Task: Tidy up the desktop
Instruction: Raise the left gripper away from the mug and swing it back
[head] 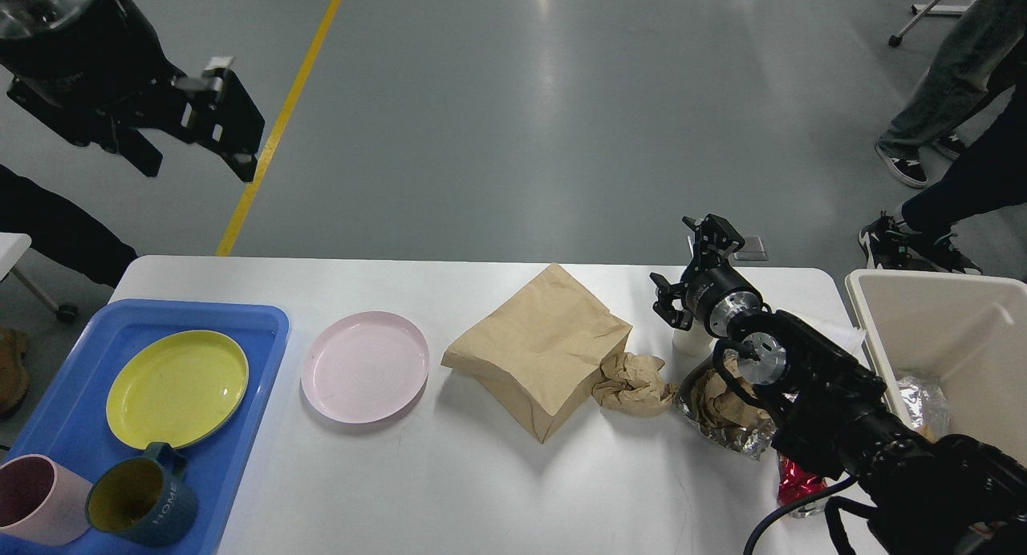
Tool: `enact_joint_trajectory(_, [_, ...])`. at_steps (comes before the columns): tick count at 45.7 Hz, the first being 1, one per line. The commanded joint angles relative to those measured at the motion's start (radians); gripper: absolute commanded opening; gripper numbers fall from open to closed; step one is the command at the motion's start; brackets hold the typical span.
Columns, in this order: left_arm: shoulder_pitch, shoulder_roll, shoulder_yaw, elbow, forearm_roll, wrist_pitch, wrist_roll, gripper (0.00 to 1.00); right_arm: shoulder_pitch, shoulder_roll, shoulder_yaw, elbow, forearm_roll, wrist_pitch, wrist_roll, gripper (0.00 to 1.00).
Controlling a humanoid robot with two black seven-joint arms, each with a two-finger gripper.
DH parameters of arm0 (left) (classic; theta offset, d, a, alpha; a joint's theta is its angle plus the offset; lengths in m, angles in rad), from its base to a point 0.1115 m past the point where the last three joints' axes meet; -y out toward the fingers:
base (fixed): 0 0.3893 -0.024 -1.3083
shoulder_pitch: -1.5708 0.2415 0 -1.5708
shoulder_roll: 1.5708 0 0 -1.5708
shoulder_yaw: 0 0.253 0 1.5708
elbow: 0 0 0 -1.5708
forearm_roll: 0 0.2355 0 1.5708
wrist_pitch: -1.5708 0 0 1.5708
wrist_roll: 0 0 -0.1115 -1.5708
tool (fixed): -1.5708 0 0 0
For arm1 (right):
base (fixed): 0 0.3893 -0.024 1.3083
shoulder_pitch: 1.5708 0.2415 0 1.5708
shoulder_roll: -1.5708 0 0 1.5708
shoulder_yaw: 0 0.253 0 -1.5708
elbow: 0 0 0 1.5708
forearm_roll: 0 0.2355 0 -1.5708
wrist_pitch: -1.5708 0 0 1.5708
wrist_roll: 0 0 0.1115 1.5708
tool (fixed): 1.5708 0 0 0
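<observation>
The left end effector (196,150) hangs raised at upper left, fingers spread, empty. The right end effector (696,268) reaches above the white worktop (449,475), fingers parted, just beyond the brown paper bag (541,348).

I count two plates: a yellow plate (177,388) on the left and a pink plate (365,366) just right of it. Two mugs near left: a pink mug (36,499) and a dark mug (143,499). One paper bag (539,342), one crumpled brown paper (634,383).
</observation>
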Motion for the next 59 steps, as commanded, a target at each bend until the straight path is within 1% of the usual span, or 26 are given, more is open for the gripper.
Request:
enact_joint_trajectory(1, [-0.059, -0.024, 0.005, -0.136, -0.015, 0.000, 0.001, 0.82, 0.000, 0.000, 0.000, 0.000, 0.000, 0.000, 0.000, 1.00])
enact_joint_trajectory(6, [-0.077, -0.041, 0.020, -0.171, -0.017, 0.000, -0.002, 0.81, 0.000, 0.000, 0.000, 0.000, 0.000, 0.000, 0.000, 1.00])
enact_joint_trajectory(13, [-0.082, -0.038, 0.045, -0.191, -0.015, 0.044, -0.005, 0.81, 0.000, 0.000, 0.000, 0.000, 0.000, 0.000, 0.000, 1.00])
enact_joint_trajectory(24, [-0.076, -0.044, 0.042, -0.186, -0.017, 0.047, -0.007, 0.81, 0.000, 0.000, 0.000, 0.000, 0.000, 0.000, 0.000, 1.00])
enact_joint_trajectory(30, [-0.056, -0.044, 0.039, -0.153, -0.018, 0.049, -0.007, 0.81, 0.000, 0.000, 0.000, 0.000, 0.000, 0.000, 0.000, 1.00])
enact_joint_trajectory(35, [0.038, -0.041, 0.039, -0.072, -0.017, 0.060, -0.004, 0.81, 0.000, 0.000, 0.000, 0.000, 0.000, 0.000, 0.000, 1.00])
enact_joint_trajectory(41, [0.225, -0.030, 0.037, 0.068, -0.015, 0.089, 0.010, 0.81, 0.000, 0.000, 0.000, 0.000, 0.000, 0.000, 0.000, 1.00])
enact_joint_trajectory(48, [0.391, -0.030, 0.019, 0.195, -0.022, 0.093, 0.006, 0.81, 0.000, 0.000, 0.000, 0.000, 0.000, 0.000, 0.000, 1.00])
enact_joint_trajectory(52, [0.470, -0.027, -0.006, 0.234, -0.037, 0.109, 0.006, 0.81, 0.000, 0.000, 0.000, 0.000, 0.000, 0.000, 0.000, 1.00])
enact_joint_trajectory(59, [0.608, -0.019, -0.018, 0.271, -0.121, 0.167, 0.006, 0.81, 0.000, 0.000, 0.000, 0.000, 0.000, 0.000, 0.000, 1.00])
